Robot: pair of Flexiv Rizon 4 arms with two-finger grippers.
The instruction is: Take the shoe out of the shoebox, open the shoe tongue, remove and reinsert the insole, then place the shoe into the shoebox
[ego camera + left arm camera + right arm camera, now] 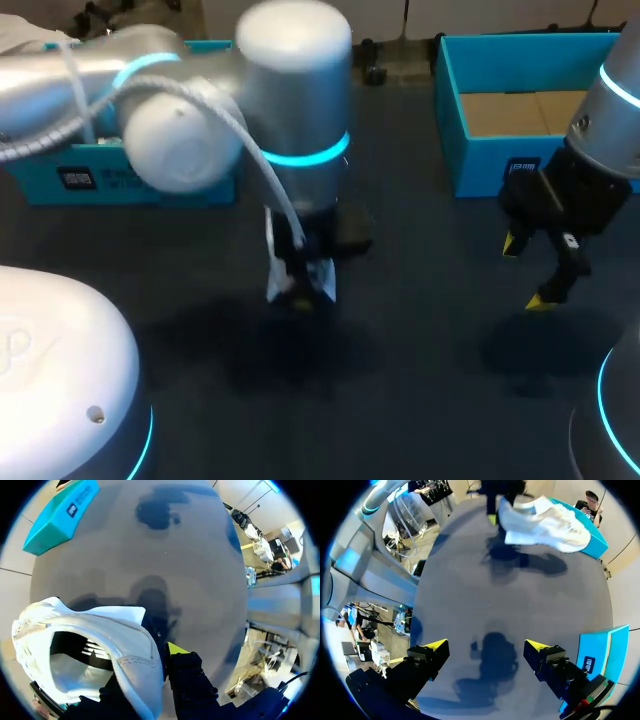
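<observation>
A white shoe (pixel 100 650) hangs above the dark table, and my left gripper (pixel 150 665) is shut on its heel rim. One yellow-tipped finger is outside the rim; the other is hidden by the shoe. The shoe's opening faces the left wrist camera, showing the inside. In the head view my left arm covers most of the shoe (pixel 322 280), with the left gripper (pixel 298 285) over mid-table. My right gripper (pixel 530 272) stands open and empty in front of the open blue shoebox (pixel 450 110). From the right wrist view, the right gripper (pixel 485 647) is far from the shoe (pixel 545 522).
A second blue box (pixel 130 175) sits at the back left, partly behind my left arm. In the right wrist view the shoebox (pixel 595 652) is close beside my right gripper. Bare dark table (pixel 420 380) lies between the two grippers and toward the front.
</observation>
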